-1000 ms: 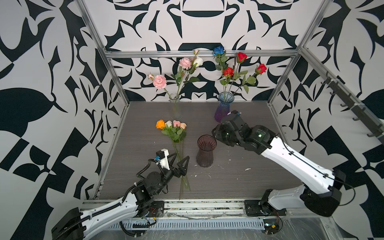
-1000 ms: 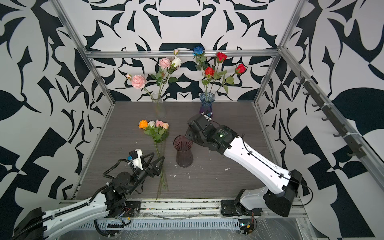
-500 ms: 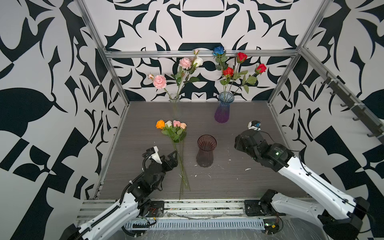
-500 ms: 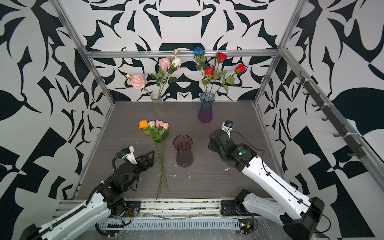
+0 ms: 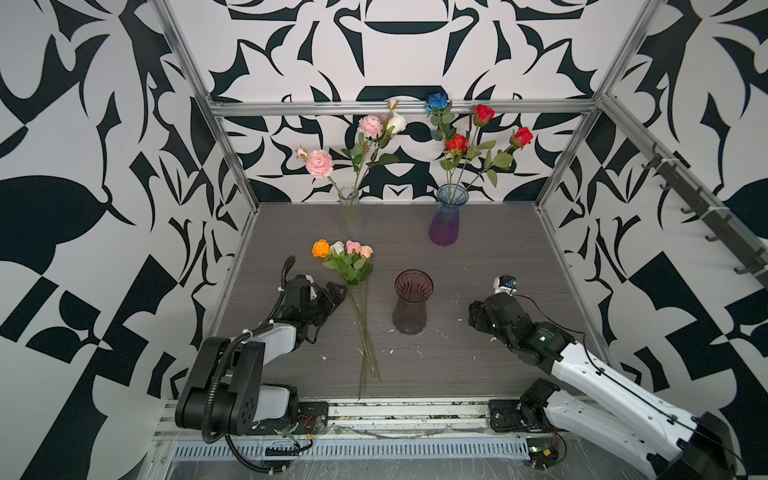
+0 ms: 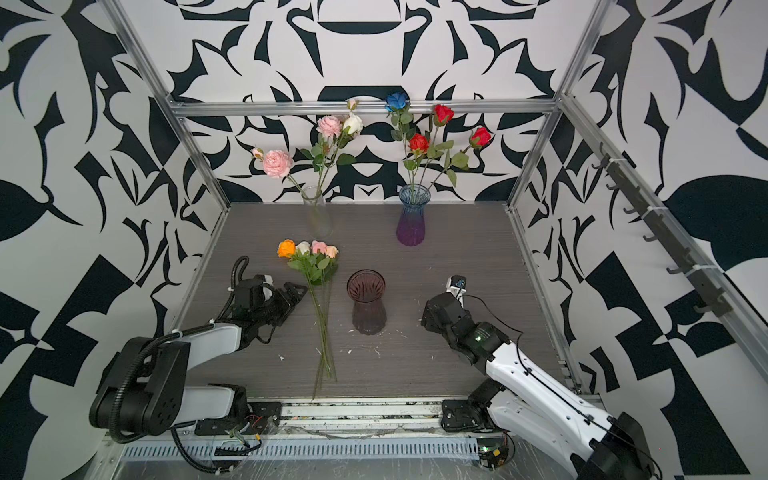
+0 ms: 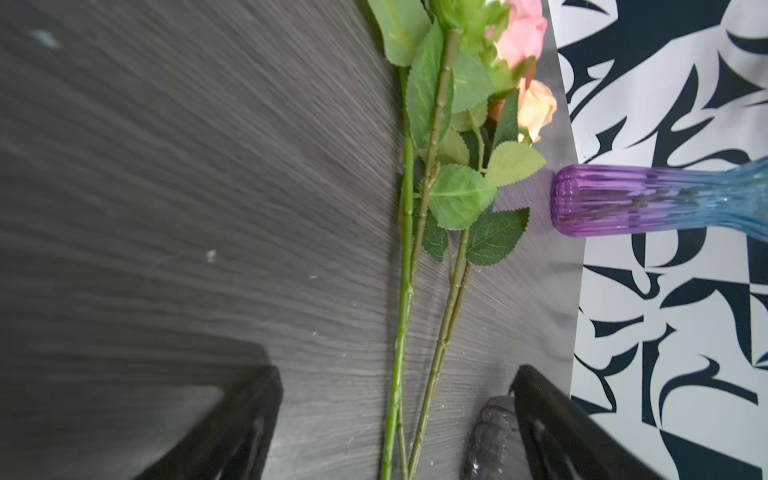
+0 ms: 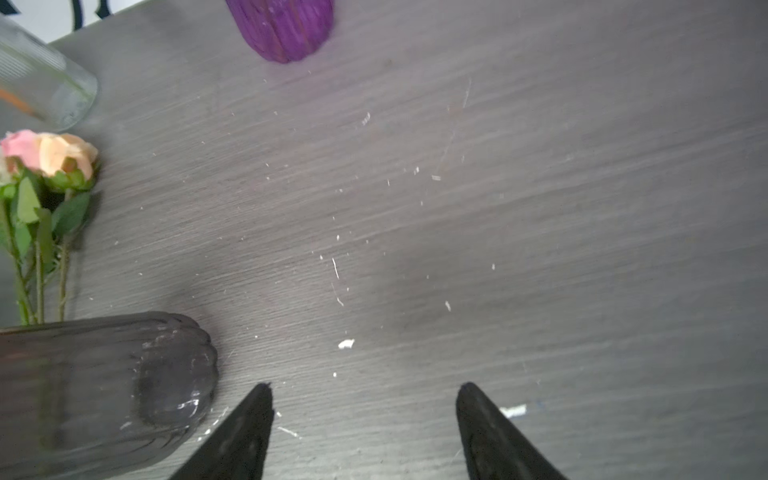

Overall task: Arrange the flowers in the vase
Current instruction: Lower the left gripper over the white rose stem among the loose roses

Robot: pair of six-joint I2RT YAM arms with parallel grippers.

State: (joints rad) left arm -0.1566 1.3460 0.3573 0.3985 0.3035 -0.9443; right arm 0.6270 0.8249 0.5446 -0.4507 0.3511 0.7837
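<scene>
At lower left in a top view, the left claw (image 5: 336, 292) sits low over the counter (image 5: 498, 257), spread wide and empty. Just to its right lie the loose flowers (image 5: 348, 261), flat on the counter with their orange, white, pink and peach heads toward the back. Right of their stems stands the empty dark vase (image 5: 412, 302). Further right, the right claw (image 8: 365, 386) is parted over bare counter, gripping nothing. At upper middle, a clear vase (image 5: 349, 208) and a blue-purple vase (image 5: 446, 220) hold upright blooms.

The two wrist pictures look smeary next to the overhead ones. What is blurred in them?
Left wrist view: the tabletop is streaked, while the rose stems stay fairly crisp. Right wrist view: the dark vase is smeared and soft; the white flecks are sharper. Both top views: sharp, evenly lit.
</scene>
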